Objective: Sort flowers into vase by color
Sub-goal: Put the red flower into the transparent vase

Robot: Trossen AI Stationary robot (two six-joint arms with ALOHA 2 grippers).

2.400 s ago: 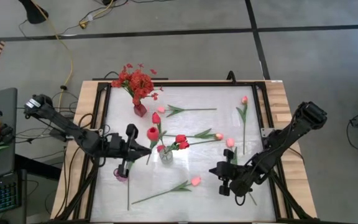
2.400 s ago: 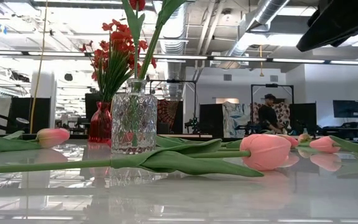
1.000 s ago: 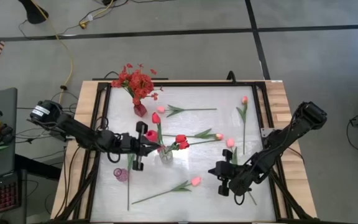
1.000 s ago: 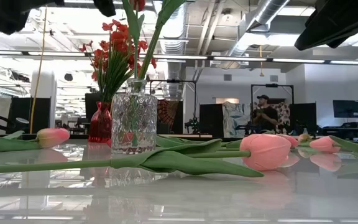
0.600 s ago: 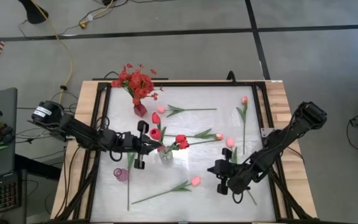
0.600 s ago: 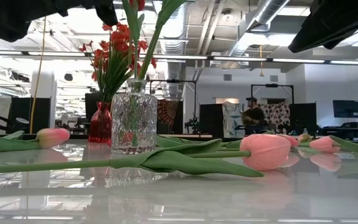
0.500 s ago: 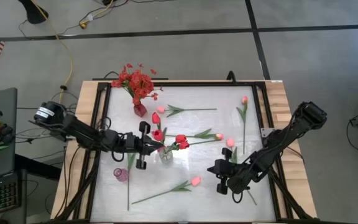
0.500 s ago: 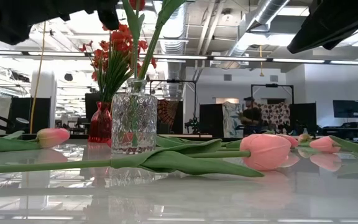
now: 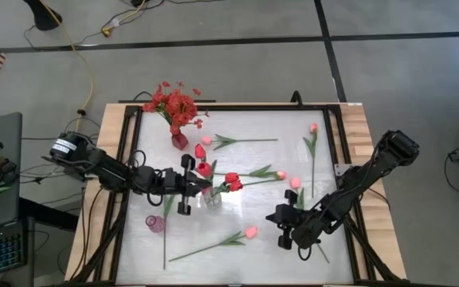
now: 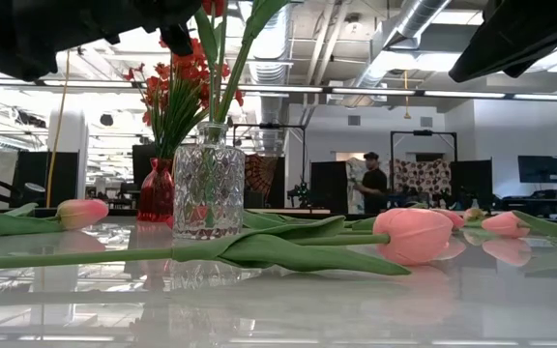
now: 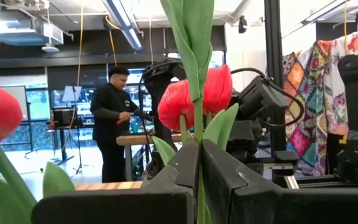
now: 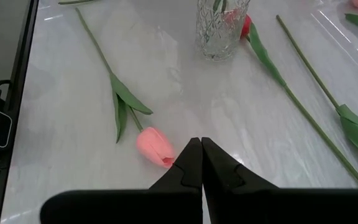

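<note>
My left gripper (image 9: pixel 202 189) is shut on a red tulip (image 9: pixel 204 168) right beside the clear glass vase (image 9: pixel 213 198), which holds other red tulips (image 9: pixel 232 182). In the left wrist view the held stem runs up out of the picture, its bud out of view. Whether its lower stem is inside the vase, I cannot tell. My right gripper (image 12: pixel 201 142) is shut and holds nothing, hovering just right of a pink tulip (image 12: pixel 155 145) lying on the table. More pink tulips (image 9: pixel 280 174) lie flat on the tabletop. My left gripper pinches the red tulip's green stem (image 11: pixel 199 163) between its two fingers, below the bud. The fingers come level from the table's left, lying across the stem. The tulip stands upright, lifted clear, bud above the fingers and stem running down past them.
A red vase (image 9: pixel 180 141) with a bushy red spray (image 9: pixel 174 104) stands at the far left. A small pink vase (image 9: pixel 155 224) sits near the left front. Pink tulips (image 9: pixel 313 127) lie along the right side. A person (image 10: pixel 370 184) stands in the room beyond.
My left gripper has carried the red tulip a little toward the table's right edge and downward, closer to the glass vase, keeping the tulip upright. My right arm has stayed still.
</note>
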